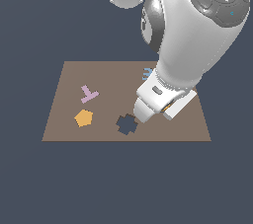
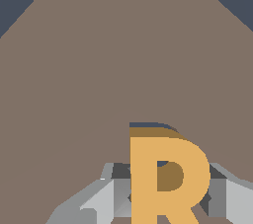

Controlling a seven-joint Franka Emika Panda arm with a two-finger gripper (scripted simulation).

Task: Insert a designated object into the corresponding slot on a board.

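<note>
Gripper point(image 2: 163, 203) pinching orange R block point(image 2: 165, 178) over the brown board point(image 1: 64, 119), right of the cross cutout point(image 1: 127, 125); dark R slot point(image 2: 148, 126) peeking just beyond it, suggesting squaring outlines before lowering straight, gently.
</note>
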